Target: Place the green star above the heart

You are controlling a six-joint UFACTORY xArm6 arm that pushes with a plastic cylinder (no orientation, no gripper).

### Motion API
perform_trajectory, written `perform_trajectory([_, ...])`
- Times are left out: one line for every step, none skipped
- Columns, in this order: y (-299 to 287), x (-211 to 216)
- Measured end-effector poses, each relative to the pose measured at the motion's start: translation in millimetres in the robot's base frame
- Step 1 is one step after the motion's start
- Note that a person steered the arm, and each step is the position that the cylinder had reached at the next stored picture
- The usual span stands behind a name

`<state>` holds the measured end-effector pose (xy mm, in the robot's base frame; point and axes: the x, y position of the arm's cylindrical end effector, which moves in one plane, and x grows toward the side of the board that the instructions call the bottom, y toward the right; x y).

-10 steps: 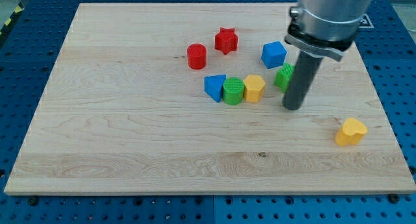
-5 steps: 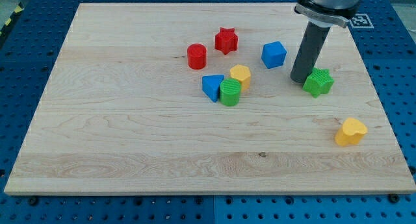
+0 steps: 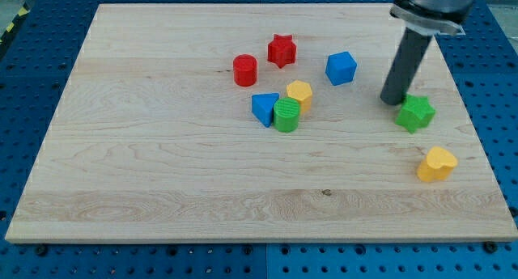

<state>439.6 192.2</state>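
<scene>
The rod's tip (image 3: 392, 99) sits on the wooden board (image 3: 162, 166) at right of frame, touching the green star (image 3: 416, 113) at its upper left (no jaws on this tool). The yellow heart (image 3: 437, 163) lies just below the star, apart, toward the lower right.

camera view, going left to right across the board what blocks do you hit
red cylinder → blue triangle → red star → green cylinder → yellow block → blue cube → my tip → green star → yellow heart
</scene>
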Motion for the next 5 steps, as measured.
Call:
perform_trajectory([12.2, 26.8])
perform_trajectory([20.2, 35.8])
perform_trajectory([20.2, -21.2])
perform_trajectory([64.1, -26.0])
perform_trajectory([82.8, 4.6])
